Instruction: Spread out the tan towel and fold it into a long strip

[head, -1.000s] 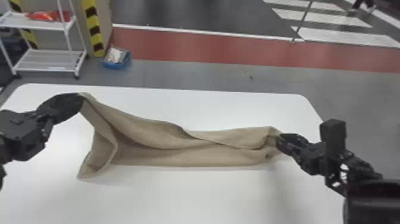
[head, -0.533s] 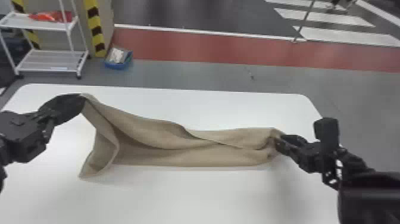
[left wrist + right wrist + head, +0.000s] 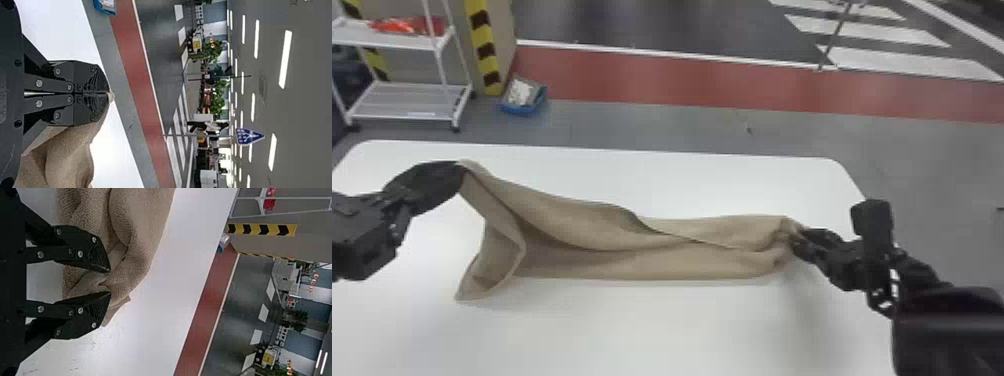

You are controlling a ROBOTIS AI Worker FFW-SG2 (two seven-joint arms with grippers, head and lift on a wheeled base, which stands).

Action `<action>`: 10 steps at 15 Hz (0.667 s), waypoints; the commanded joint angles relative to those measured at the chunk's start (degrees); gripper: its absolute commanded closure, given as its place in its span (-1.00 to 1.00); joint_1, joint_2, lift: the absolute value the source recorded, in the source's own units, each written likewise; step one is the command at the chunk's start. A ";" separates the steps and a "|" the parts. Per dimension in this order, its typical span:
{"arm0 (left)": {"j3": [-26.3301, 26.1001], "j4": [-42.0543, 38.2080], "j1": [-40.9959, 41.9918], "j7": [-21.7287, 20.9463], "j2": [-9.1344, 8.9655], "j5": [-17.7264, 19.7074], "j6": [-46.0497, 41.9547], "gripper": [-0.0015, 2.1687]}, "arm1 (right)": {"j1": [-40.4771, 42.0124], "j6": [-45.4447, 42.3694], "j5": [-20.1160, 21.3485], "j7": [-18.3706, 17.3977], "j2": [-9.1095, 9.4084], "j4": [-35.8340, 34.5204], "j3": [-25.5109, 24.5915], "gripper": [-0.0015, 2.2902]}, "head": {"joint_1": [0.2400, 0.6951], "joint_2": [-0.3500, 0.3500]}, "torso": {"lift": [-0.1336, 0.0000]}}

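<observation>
The tan towel [image 3: 652, 250] lies as a loose, wrinkled strip across the white table, its left end lifted and draped open. My left gripper [image 3: 461, 169] holds the raised far-left corner above the table. In the left wrist view, the left gripper [image 3: 109, 94] is shut on a small tip of towel, and the tan cloth [image 3: 66, 156] hangs beside it. At the towel's bunched right end is my right gripper [image 3: 796, 241]. The right wrist view has the right gripper [image 3: 110, 282] nearly shut on a crumpled part of the towel [image 3: 137, 239].
The white table [image 3: 632, 330] has its far edge behind the towel. On the floor beyond stand a white shelf rack [image 3: 407, 100] and a blue bin [image 3: 524, 107], at the far left.
The right arm has shifted slightly left, its gripper moving a little further in against the towel's right end. The left gripper and the lifted corner have barely moved.
</observation>
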 commanded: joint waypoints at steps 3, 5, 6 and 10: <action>1.28 -1.09 1.08 0.01 0.00 0.17 0.08 0.57 | 0.59 2.04 -2.81 0.49 -0.11 -1.76 -2.02 0.47 | 1.00 -0.56 | -0.86; 2.77 -2.32 2.22 0.01 -0.09 0.61 0.08 0.58 | 1.82 3.80 -6.77 1.11 -0.11 -5.10 -5.18 0.47 | 1.00 -0.57 | -0.86; 3.56 -2.93 2.66 0.19 -0.09 0.87 0.25 0.57 | 2.70 5.03 -9.14 1.46 -0.11 -7.47 -6.94 0.47 | 1.00 -0.58 | -0.86; 7.69 -6.27 3.71 0.45 -0.26 3.60 2.01 0.57 | 3.93 9.95 -22.94 3.66 -1.69 -12.74 -17.22 0.47 | 1.00 -0.63 | -0.86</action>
